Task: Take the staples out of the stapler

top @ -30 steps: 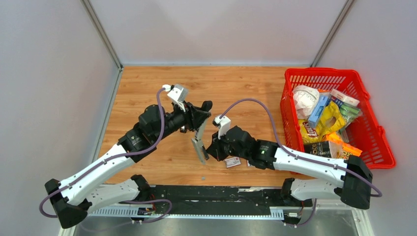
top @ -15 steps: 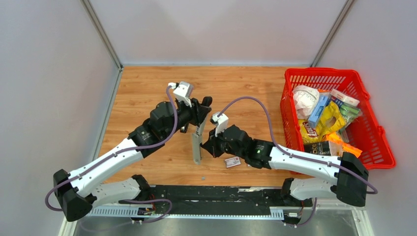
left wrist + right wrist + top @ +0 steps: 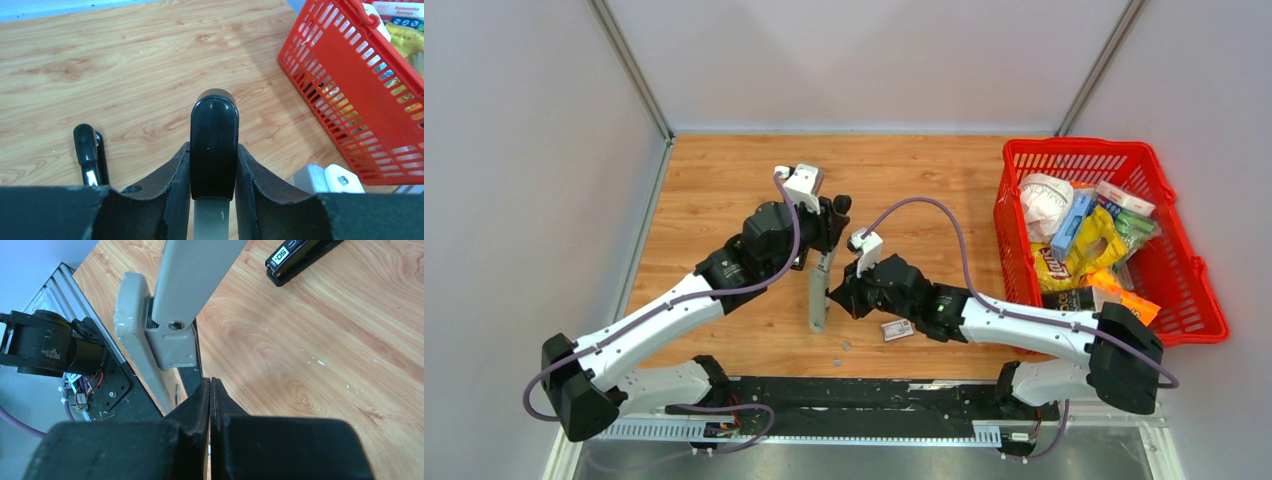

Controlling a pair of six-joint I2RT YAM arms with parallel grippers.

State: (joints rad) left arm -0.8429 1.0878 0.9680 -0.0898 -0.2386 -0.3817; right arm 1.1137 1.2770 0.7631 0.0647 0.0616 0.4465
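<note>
Stapler (image 3: 819, 295), less slanted than before, clamped in left claw (image 3: 214, 167); right claw (image 3: 210, 390) clenched empty alongside.

We see a long grey metal stapler (image 3: 820, 290) hanging nearly upright over the wood, well to the left of the red plastic basket (image 3: 1074, 143). Its rounded black cap (image 3: 214, 137) is uppermost, pinched in the left gripper (image 3: 828, 248). Midway down is the hinge, with one grey half above it and the other hanging below. We cannot tell whether staples sit inside.
</note>
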